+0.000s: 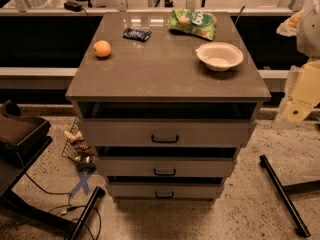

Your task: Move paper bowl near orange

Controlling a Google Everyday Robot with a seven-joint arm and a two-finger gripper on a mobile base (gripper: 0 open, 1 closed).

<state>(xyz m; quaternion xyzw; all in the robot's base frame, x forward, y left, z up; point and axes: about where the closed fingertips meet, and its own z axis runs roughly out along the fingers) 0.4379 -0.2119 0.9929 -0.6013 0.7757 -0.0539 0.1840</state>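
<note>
The off-white paper bowl (219,56) sits upright on the right side of the brown cabinet top (165,76), near the right edge. The orange (102,48) sits on the left side of the top, well apart from the bowl. My gripper (296,110) hangs at the end of the pale arm at the right edge of the view. It is off the cabinet, to the right of the bowl and higher than it, and it touches nothing.
A green snack bag (193,23) lies at the back of the top, behind the bowl. A small dark packet (137,33) lies at back centre-left. The cabinet has three drawers (165,139). A wire basket (77,146), cables and black bars lie on the floor.
</note>
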